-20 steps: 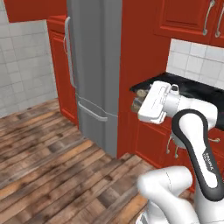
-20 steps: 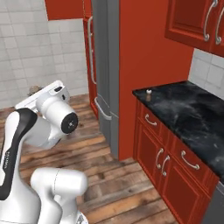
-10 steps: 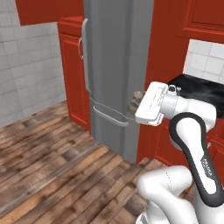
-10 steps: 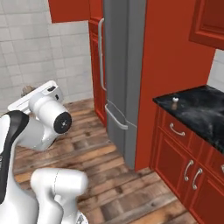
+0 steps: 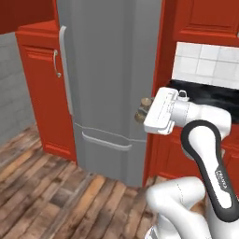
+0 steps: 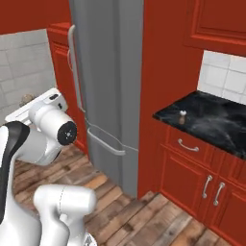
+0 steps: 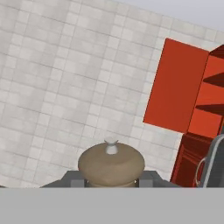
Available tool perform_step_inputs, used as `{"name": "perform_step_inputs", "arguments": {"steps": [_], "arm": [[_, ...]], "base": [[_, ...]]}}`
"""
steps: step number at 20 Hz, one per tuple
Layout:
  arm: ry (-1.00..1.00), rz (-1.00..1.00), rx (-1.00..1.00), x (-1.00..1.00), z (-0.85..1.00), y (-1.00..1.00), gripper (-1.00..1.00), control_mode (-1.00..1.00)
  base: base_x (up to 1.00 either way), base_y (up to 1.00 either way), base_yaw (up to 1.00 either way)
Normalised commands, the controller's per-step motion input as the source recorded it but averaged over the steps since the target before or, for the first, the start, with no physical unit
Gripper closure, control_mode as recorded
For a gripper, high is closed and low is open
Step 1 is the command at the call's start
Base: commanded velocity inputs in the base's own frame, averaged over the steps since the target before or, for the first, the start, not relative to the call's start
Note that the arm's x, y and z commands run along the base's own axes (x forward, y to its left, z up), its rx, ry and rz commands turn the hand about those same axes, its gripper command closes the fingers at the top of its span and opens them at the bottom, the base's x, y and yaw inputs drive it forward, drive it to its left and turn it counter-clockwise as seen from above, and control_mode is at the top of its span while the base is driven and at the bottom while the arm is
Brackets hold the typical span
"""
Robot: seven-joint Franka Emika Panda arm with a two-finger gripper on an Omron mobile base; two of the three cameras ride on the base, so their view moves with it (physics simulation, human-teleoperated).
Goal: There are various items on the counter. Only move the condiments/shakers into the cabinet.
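The gripper point(image 5: 141, 110) is closed on the tan mill point(image 5: 142, 109), held up in the air in front of the grey fridge point(image 5: 112, 79). In the hand view the gripper point(image 7: 111, 180) sits at 6 o'clock with the mill's point(image 7: 111, 165) domed top and small knob between the two dark fingertips point(image 7: 74, 179); its body below is cut off. That view alone shows an open red cabinet door point(image 7: 175, 87) at 3 o'clock, with shelves beside it, against a pale tiled wall point(image 7: 65, 78). In the left base view the white hand hides most of the mill; just a tan end pokes out at its 9 o'clock side. The right base view gives only a sliver of the mill point(image 6: 26, 100) at the hand's 10 o'clock. That view alone shows the brown shaker point(image 6: 182, 116) standing upright near the left end of the counter point(image 6: 211, 122), at 3 o'clock from the arm and well apart from it. Its detail is too small to read.
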Motion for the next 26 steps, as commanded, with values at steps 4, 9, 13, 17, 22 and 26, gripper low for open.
{"name": "perform_step_inputs", "arguments": {"steps": [4,9,13,17,22,26], "arm": [[0.0,0.0,0.0,0.0,0.0,0.0,1.0,1.0],[0.0,0.0,0.0,0.0,0.0,0.0,1.0,1.0],[0.0,0.0,0.0,0.0,0.0,0.0,1.0,1.0],[0.0,0.0,0.0,0.0,0.0,0.0,1.0,1.0],[0.0,0.0,0.0,0.0,0.0,0.0,1.0,1.0],[0.0,0.0,0.0,0.0,0.0,0.0,1.0,1.0]], "base": [[0.11,1.0,-0.53],[0.05,1.0,-0.5],[0.0,1.0,-0.48],[0.0,1.0,-0.46],[0.0,1.0,-0.34],[0.0,1.0,-0.14]]}}
